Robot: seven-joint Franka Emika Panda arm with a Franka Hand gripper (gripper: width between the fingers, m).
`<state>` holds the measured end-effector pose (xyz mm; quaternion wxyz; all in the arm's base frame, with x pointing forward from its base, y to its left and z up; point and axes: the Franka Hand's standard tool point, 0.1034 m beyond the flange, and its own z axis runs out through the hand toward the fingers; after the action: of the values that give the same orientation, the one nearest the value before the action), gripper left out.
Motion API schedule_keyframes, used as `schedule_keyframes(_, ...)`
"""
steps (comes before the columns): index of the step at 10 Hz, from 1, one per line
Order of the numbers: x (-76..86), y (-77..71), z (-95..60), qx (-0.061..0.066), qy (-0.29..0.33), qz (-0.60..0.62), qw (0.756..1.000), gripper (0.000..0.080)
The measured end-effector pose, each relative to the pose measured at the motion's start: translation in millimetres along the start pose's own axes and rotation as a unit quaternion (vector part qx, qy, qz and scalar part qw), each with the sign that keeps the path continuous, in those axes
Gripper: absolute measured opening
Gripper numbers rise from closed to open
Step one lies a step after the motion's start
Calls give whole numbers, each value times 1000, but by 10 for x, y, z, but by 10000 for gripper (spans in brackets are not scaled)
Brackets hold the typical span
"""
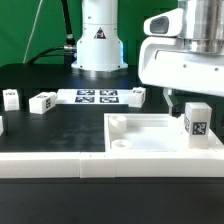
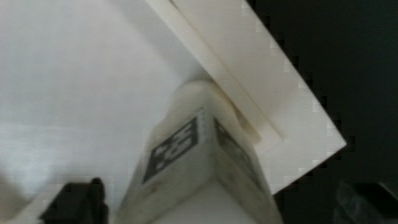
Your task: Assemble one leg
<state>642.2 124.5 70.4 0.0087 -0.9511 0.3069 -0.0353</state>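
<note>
Small white plastic block-like leg (image 1: 195, 120) with black-and-white tag stands upright in the large white square raised-rim tray (image 1: 150, 145) at its 3 o'clock corner, gripper (image 1: 178, 100) open, fingertips beside it.

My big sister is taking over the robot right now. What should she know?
Tool: beside the leg; it is open.
Leg: upright at a corner of the white tray, on the exterior view's right; whether it is fixed in is unclear.
Other small white parts lie loose on the black table near the marker board.
Left: check the leg is seated.
</note>
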Motion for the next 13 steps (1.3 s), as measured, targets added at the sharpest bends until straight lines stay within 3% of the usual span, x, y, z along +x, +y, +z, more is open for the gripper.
schedule_keyframes(3, 1, 1, -2, -5, 1, -160, 987, 649)
schedule_keyframes(5, -57, -42, -10, -6, 0, -300, 954, 649)
schedule_keyframes(6, -47, -36, -16, -5, 0, -339, 941, 649)
schedule_keyframes(8, -43, -29, -12, -6, 0, -339, 941, 649)
schedule_keyframes(10, -36, -23, -11, -6, 1, -339, 941, 385)
schedule_keyframes(11, -13, -4, -13, -7, 1, -337, 941, 385)
schedule_keyframes(12, -14, -5, -12, -7, 1, -337, 941, 289)
schedule_keyframes(13, -13, -4, -12, -7, 1, -337, 942, 289)
